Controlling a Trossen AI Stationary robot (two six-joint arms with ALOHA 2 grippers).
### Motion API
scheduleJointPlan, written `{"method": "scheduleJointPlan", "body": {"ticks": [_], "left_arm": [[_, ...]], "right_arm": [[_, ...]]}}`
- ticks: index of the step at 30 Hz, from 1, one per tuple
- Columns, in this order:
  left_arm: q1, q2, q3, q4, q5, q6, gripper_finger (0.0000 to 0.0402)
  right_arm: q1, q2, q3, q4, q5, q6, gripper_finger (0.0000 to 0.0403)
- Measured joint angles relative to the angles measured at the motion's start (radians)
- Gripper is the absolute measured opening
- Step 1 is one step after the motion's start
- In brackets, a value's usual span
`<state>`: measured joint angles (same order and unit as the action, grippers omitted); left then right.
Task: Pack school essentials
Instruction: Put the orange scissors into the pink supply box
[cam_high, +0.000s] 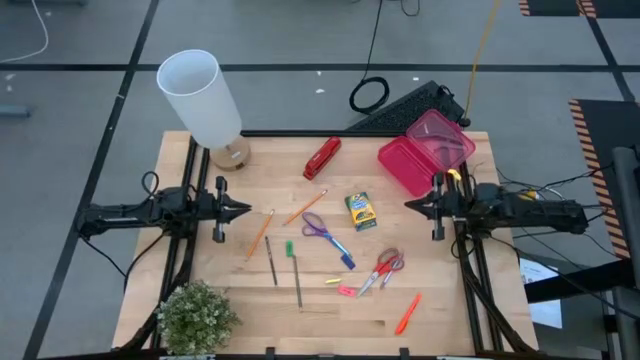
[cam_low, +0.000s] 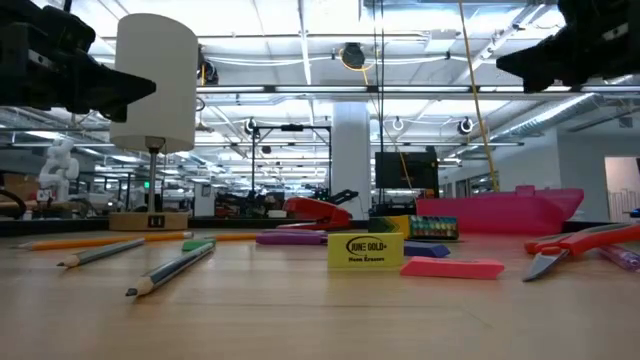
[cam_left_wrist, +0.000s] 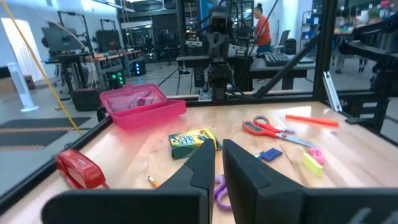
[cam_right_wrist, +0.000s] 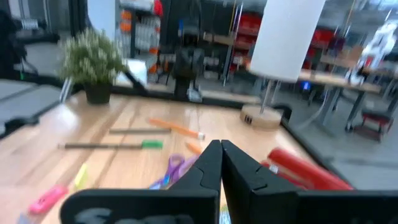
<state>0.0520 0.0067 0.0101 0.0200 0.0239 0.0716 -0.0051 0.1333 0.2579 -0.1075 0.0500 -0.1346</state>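
The school essentials lie loose on the wooden table (cam_high: 230, 300) between my arms. Among them are orange pencils (cam_high: 258, 235), dark pencils (cam_high: 297, 282), purple scissors (cam_high: 322, 228), a green-yellow crayon box (cam_high: 361, 211), red scissors (cam_high: 380, 270), an orange marker (cam_high: 407, 313) and small yellow (cam_low: 365, 250) and pink erasers (cam_low: 452, 267). My left gripper (cam_high: 245, 210) hovers slightly open at the left side, above the table and pointing right. My right gripper (cam_high: 408, 205) hovers shut at the right side, pointing left, just right of the crayon box. Neither touches anything.
A pink plastic box (cam_high: 425, 150) with its clear lid open stands at the far right. A red stapler (cam_high: 322, 157) lies at the far middle. A white-shaded lamp (cam_high: 205, 100) stands at the far left and a potted plant (cam_high: 197, 317) at the near left corner.
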Motion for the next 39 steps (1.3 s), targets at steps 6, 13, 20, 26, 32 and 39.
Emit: {"method": "scheduleJointPlan", "body": {"ticks": [6,13,20,26,32,39], "left_arm": [[0.0,0.0,0.0,0.0,0.0,0.001,0.0035],[0.0,0.0,0.0,-0.001,-0.001,0.001,0.0035],[0.0,0.0,0.0,-0.002,-0.001,-0.027,0.0035],[0.0,0.0,0.001,-0.006,-0.001,-0.058,0.0035],[0.0,0.0,0.001,-0.007,-0.005,-0.054,0.0035],[0.0,0.011,0.096,-0.116,-0.058,-0.099,0.0035]], "right_arm": [[0.0,0.144,0.197,-0.104,0.0,0.043,0.0],[0.0,0.316,0.426,-0.238,0.0,0.103,0.0],[0.0,0.448,0.573,-0.333,-0.001,0.154,0.0],[0.0,0.521,0.606,-0.358,-0.001,0.207,0.0],[0.0,0.557,0.606,-0.407,-0.001,0.245,0.0],[0.0,0.576,0.606,-0.406,0.0,0.254,0.0]]}}
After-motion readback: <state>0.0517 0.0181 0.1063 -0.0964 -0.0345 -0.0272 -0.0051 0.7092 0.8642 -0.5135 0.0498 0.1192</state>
